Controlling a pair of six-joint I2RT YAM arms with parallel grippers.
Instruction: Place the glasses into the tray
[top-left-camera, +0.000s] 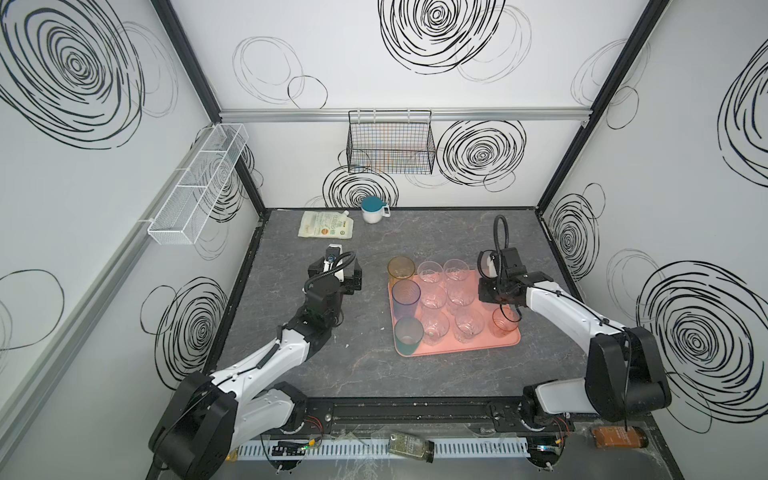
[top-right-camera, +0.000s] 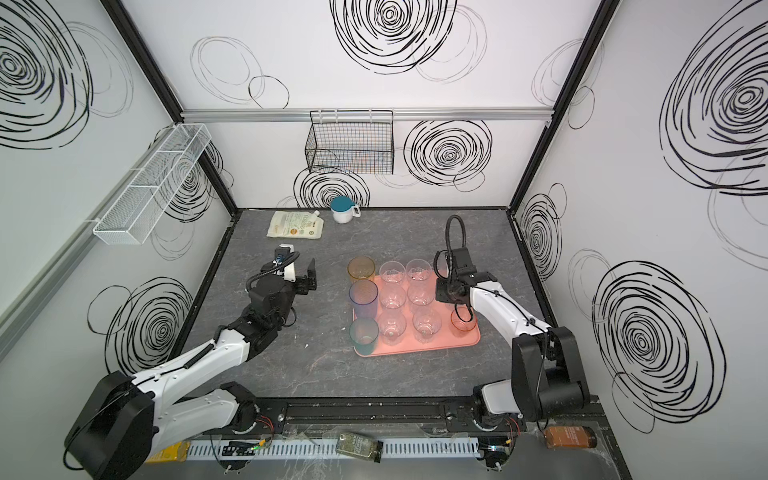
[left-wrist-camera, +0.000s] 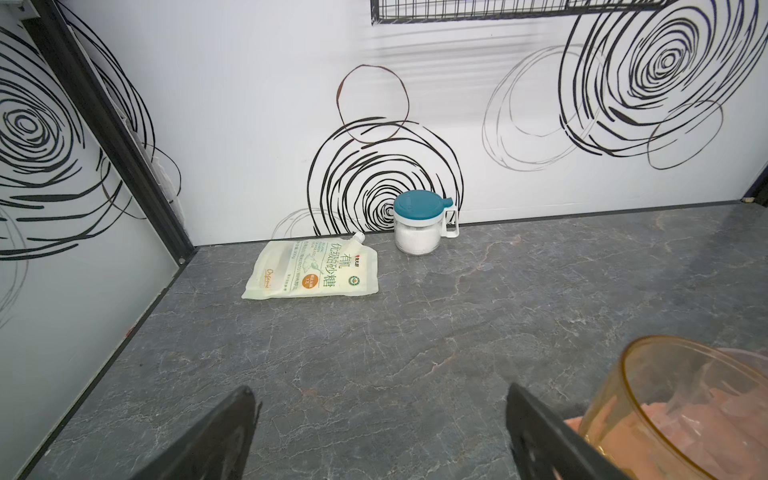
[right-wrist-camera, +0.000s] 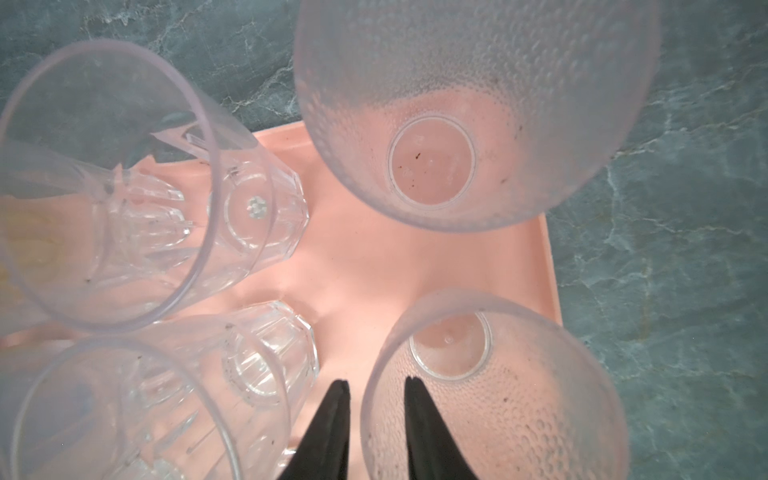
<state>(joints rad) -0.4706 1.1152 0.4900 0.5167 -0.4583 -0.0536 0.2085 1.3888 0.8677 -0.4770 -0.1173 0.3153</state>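
The salmon-pink tray (top-left-camera: 503, 341) (top-right-camera: 465, 343) lies right of the table's middle and holds several upright glasses. An amber one (top-left-camera: 401, 268) (left-wrist-camera: 685, 399), a blue-tinted one (top-left-camera: 406, 293) and a teal one (top-left-camera: 409, 331) line its left side, with clear ones in the middle. My right gripper (right-wrist-camera: 376, 384) points down over the tray's (right-wrist-camera: 374, 257) far right part. It is slightly open, with the rim of a frosted dimpled glass (right-wrist-camera: 498, 395) between its fingers, one inside and one outside. My left gripper (top-left-camera: 357, 277) (left-wrist-camera: 380, 395) stands wide open and holds nothing, left of the amber glass.
A cream sugar pouch (top-left-camera: 326, 224) and a white mug with a teal lid (top-left-camera: 372, 210) sit by the back wall. A black wire basket (top-left-camera: 390, 143) hangs on that wall, a white mesh basket (top-left-camera: 199, 187) on the left wall. Two bottles (top-left-camera: 411, 446) (top-left-camera: 619, 436) lie on the front ledge.
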